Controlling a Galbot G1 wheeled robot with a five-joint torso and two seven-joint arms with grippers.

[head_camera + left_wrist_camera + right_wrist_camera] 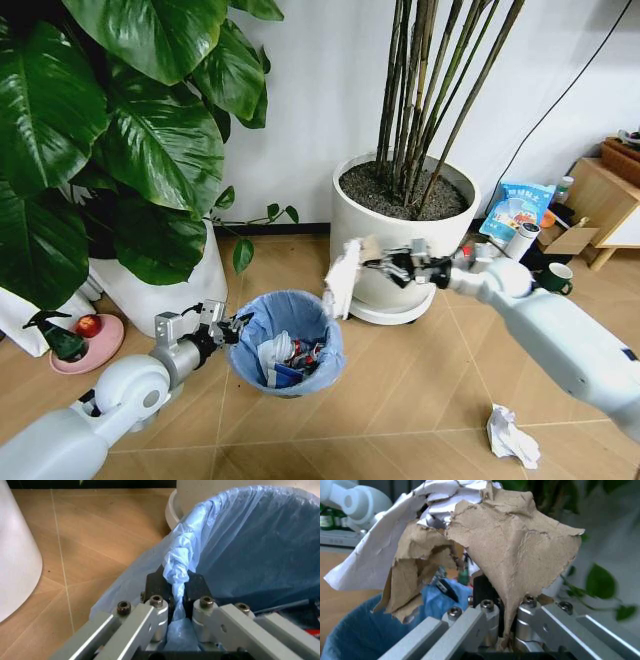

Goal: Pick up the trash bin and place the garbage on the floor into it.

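Note:
The trash bin (286, 342), black with a crinkled light-blue bag over its rim, hangs in front of me with several pieces of litter inside. My left gripper (231, 326) is shut on its near-left rim; in the left wrist view the fingers (159, 592) pinch the bunched blue bag (177, 570). My right gripper (376, 265) is shut on a piece of garbage, a crumpled brown-and-white paper (343, 277), held just above the bin's right rim. The right wrist view shows that paper (510, 543) standing up from the closed jaws, with the bin (360, 637) beneath. Another white paper wad (512, 437) lies on the floor at the right.
A large white pot (404, 235) with bamboo-like stems stands right behind the bin. A big leafy plant in a white pot (170, 285) fills the left. A green spray bottle (60, 338) and pink dish (88, 345) sit far left. Cups, a bag and boxes (525, 225) crowd the right.

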